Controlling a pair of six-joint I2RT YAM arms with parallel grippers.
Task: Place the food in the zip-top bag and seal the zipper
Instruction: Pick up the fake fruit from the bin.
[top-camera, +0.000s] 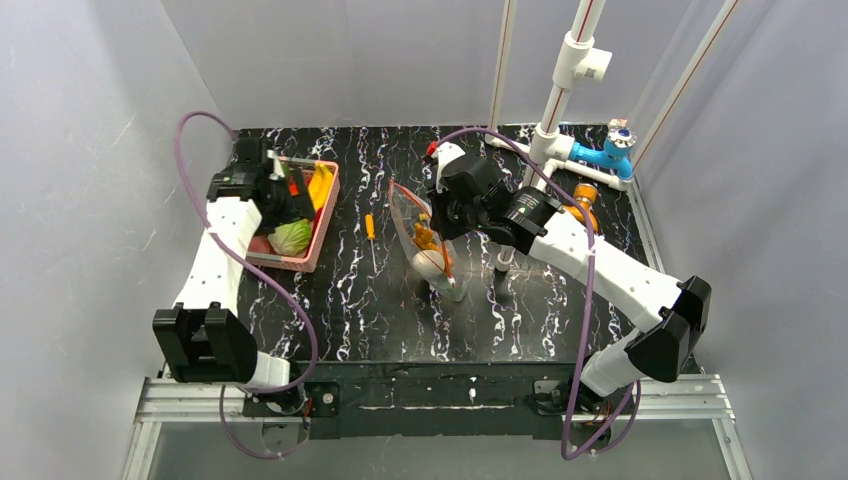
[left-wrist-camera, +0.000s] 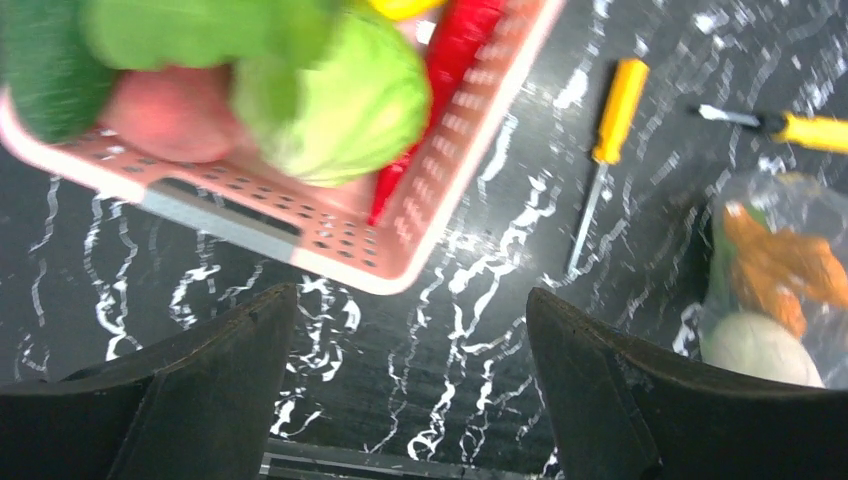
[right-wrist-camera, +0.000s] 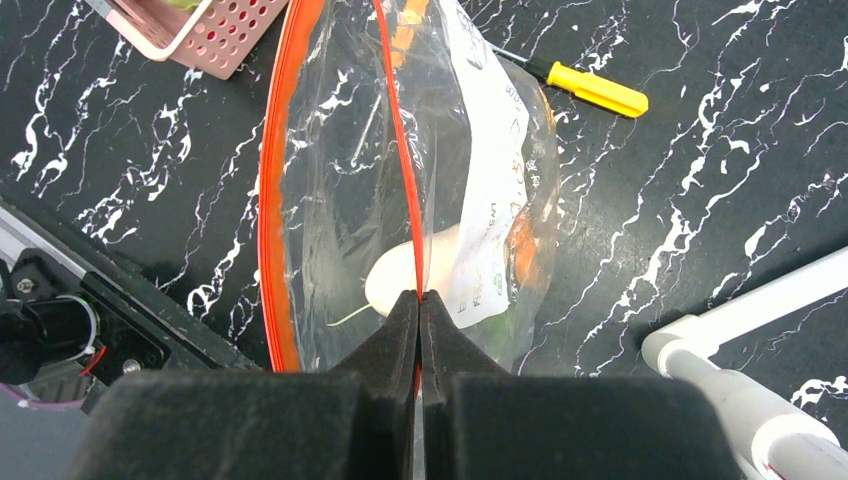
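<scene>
The right fingers (right-wrist-camera: 400, 330) are pinching the probably limp, slick zip-top bag (right-wrist-camera: 470, 150) by its stiffer zipper (right-wrist-camera: 398, 150) while the left fingers (left-wrist-camera: 200, 400) are hovering open.

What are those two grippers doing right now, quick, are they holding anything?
Left gripper: open, holding nothing, by the pink basket.
Right gripper: closed on the zipper of the zip-top bag.

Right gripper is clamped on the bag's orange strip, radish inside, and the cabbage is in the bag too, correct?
No. The cabbage lies in the pink basket, not the bag, as the left wrist view shows. The rest holds: the right gripper is clamped on the orange strip and the radish is inside.
</scene>
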